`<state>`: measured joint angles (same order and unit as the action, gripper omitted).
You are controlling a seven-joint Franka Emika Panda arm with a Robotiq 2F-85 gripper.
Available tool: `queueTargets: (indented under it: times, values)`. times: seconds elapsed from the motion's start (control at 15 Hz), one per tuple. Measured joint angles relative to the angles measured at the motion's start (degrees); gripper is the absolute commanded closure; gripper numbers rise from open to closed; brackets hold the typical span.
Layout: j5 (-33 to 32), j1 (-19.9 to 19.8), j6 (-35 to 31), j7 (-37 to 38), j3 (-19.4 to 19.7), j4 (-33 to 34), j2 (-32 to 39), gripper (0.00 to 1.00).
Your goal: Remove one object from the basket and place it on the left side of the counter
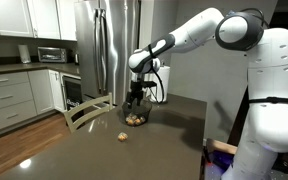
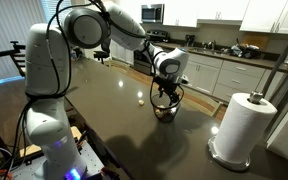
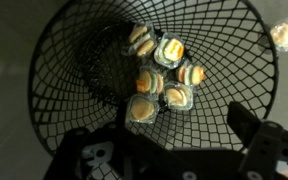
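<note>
Spanning both exterior views, the counter [image 1: 159, 145] is recorded as wide, flat and largely bare, so open room for a set-down is judged ample; its straight edges are seen well apart from the basket. A paper towel roll [image 2: 246, 125] is noted near 1 edge. The basket [image 3: 44, 95] is found near mid-counter, directly under the gripper [image 3: 169, 150], whose fingers are spread wide with nothing between them. About 6 small round pieces [image 3: 149, 80] are clustered at the basket bottom; they are judged light, possibly soft, and best pinched across the sides from above. Thin wire may snag a fingertip. 1 similar piece [image 1: 123, 137] is seen loose near the basket.
</note>
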<state>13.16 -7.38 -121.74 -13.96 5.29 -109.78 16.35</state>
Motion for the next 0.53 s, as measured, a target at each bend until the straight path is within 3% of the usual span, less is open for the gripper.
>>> queueTargets:
  times: [0.53]
  values:
    - [-2.9,0.2,-0.4,5.0,-0.2,0.0,1.5,0.0]
